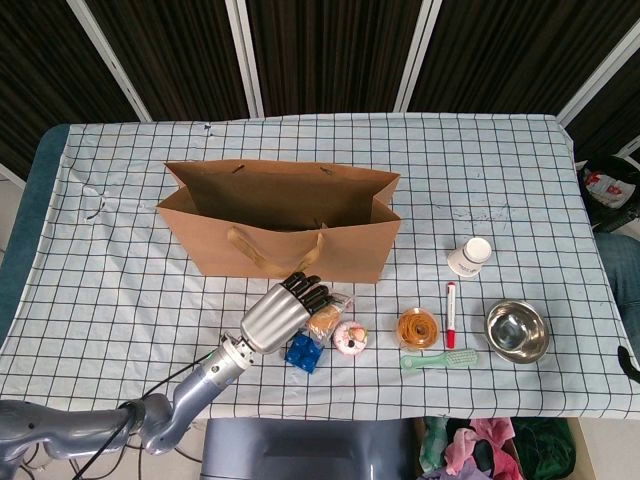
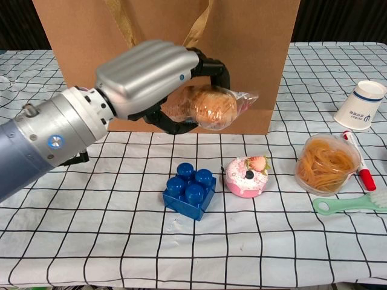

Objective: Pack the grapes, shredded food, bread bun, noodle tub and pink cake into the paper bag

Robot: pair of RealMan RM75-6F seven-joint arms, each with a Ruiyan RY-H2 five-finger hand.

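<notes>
Now the left hand (image 2: 148, 75) grips the plastic-wrapped brown bread bun (image 2: 208, 107), lifted clear of the checked tablecloth (image 2: 91, 229) near its front edge, before the open brown paper bag (image 2: 254, 54).

A staged robot test room, not a home: the worktop (image 1: 520, 160) wears a white cloth with a black grid, dark slatted panels (image 1: 330, 55) with pale frames stand behind its far edge, and loose clothing (image 1: 470, 445) lies heaped below its near edge
</notes>
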